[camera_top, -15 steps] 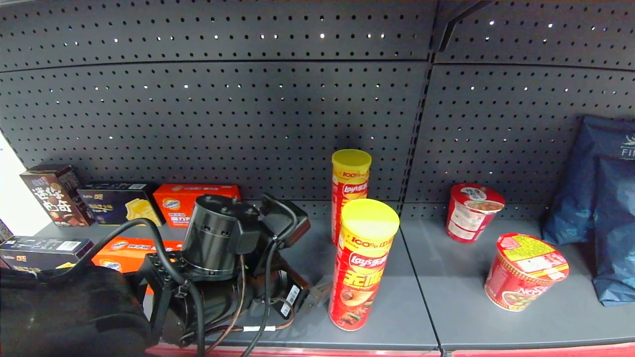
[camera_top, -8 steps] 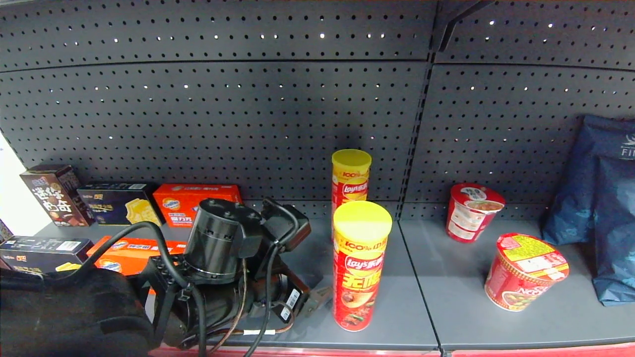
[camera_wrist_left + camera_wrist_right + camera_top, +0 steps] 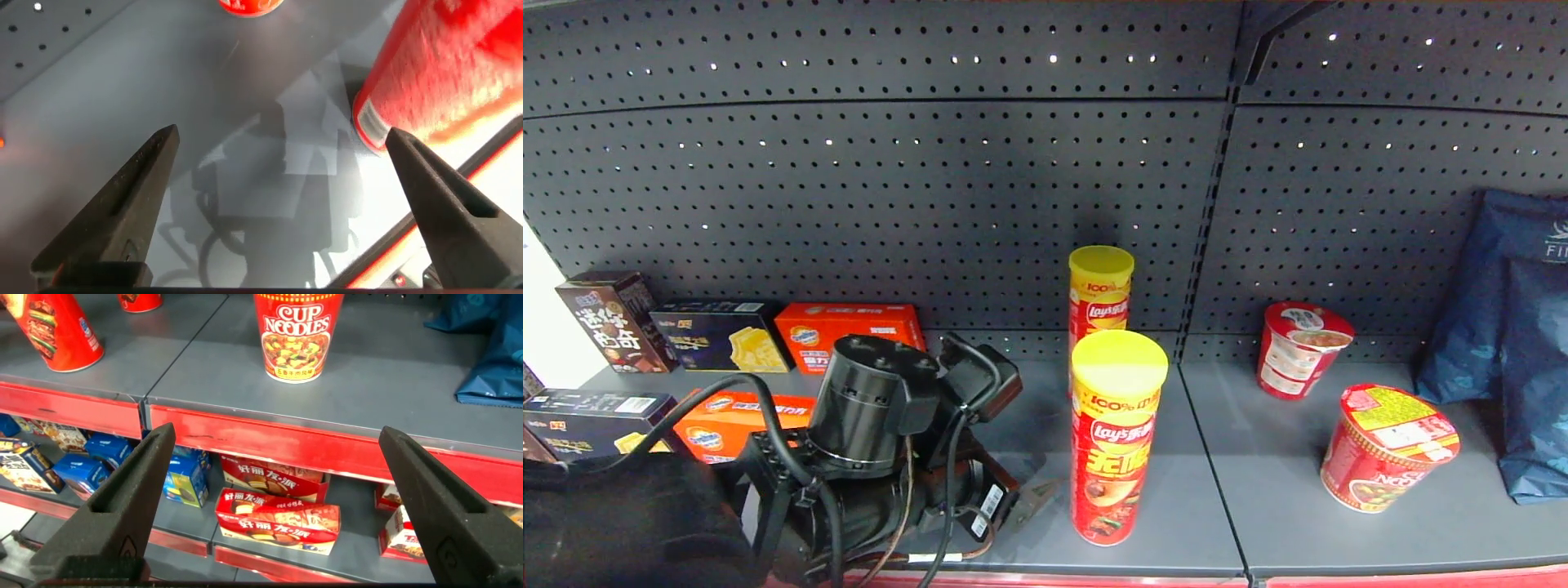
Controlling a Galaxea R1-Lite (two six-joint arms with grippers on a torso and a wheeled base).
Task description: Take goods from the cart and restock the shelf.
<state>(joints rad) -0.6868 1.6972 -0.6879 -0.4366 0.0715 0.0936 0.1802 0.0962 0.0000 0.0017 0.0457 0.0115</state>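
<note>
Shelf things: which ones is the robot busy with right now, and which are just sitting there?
In the job:
- front can, upright on the shelf
- left gripper, open beside it

Just sitting there:
- back can
- noodle cups
- boxes
- blue bags

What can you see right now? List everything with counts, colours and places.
Chip cans: 2, red with yellow lids, upright mid-shelf, one behind the other.
Noodle cups: 2, red, right section.
Bags: 2, dark blue, far right against the back panel.
Orange boxes: 2, left section.
Dark boxes: 3, brown or navy, far left.
Shelf: 1, grey with a red front edge.
Lower boxes: several, red and blue, on the level below; count unclear.
Left gripper: open, beside the front can.
Right gripper: open, before the red edge.
</note>
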